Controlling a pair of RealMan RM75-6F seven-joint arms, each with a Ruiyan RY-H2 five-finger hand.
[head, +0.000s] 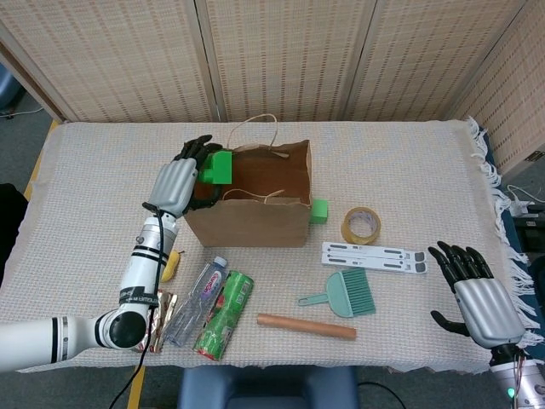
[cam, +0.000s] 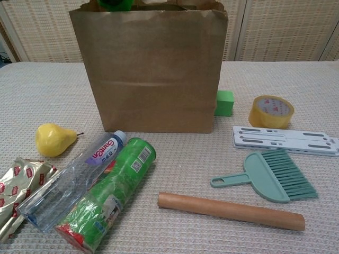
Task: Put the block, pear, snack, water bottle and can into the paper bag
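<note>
Paper bag (head: pixel 255 217) stands upright and open near the middle of the surface (head: pixel 94 170), and the left hand (head: pixel 177 183) reaches over its left rim holding a green block (head: pixel 220 167) above the opening. A second, smaller green block (cam: pixel 224 102) sits just beside the bag's right side (the chest view shows it peeking out from behind the bag's right edge). In front of the bag lie the water bottle (cam: pixel 74 179) and the green can (cam: pixel 108 203), both on their sides and touching along their length; the pear (cam: pixel 52 139) rests to their left, and the snack (cam: pixel 21 185) in its foil wrapper lies at the near left edge. To the right are a roll of tape (cam: pixel 271 111), a white flat rack (cam: pixel 283 139), a green hand brush (cam: pixel 275 177) and a wooden rolling pin (cam: pixel 230 210). The right hand (head: pixel 477 294), seen only in the head view, hovers at the surface's right edge with fingers spread and nothing in it. From the chest camera the bag's front wall hides the left hand; only a bit of green shows at the top rim.
</note>
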